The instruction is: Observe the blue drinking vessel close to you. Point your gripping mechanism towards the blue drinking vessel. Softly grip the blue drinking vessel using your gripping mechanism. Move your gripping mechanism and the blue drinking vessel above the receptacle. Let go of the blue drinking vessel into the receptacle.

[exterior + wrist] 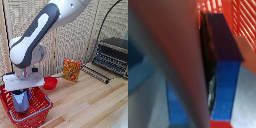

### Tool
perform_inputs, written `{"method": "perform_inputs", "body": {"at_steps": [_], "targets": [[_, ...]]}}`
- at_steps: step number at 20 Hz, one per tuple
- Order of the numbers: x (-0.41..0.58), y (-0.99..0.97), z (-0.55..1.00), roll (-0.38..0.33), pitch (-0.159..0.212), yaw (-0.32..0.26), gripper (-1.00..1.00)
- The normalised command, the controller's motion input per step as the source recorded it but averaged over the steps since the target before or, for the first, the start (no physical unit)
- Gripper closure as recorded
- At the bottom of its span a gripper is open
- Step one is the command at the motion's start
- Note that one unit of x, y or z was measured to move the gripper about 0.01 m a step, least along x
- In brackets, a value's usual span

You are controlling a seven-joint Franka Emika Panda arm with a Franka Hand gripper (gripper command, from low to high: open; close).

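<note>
Starting at the exterior view's left, we see our claw (21, 93) hanging low over the red basket (42, 113), with the blue mug (21, 101) directly under it and inside the basket's rim. The mug seems to sit between our fingers, so we judge the claw to be pinching it, though that view is too coarse to show contact clearly. Our wrist view is badly blurred: a blue finger (228, 87) stands close to the lens with something dark against its inner side, a soft reddish band crosses in front, and red lattice (244, 20) of the basket shows beyond. We cannot make out the mug there with any certainty. Moving rightward from the claw in the exterior view, a small red bowl (50, 82) lies just beyond the basket, a yellow and red packet (71, 70) stands farther off on the wooden table (95, 107), and a dark toaster oven (112, 57) sits well apart at the far right with its door dropped open. As we read it, the carry is done and we are at the release step, with the mug held over or just within the basket. The next move calls for spreading the fingers so the mug drops onto the basket floor, then lifting straight up so we do not catch the lattice or rim.
</note>
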Motion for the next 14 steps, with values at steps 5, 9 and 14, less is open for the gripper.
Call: {"method": "perform_inputs", "body": {"at_steps": [5,9,14], "targets": [[0.219,0.01,0.44,-0.016,-0.013,0.0,-1.0],[0.251,0.07,0.89,-0.038,0.042,0.0,-1.0],[0.258,0.03,1.0,-0.021,0.012,-0.002,-1.0]]}}
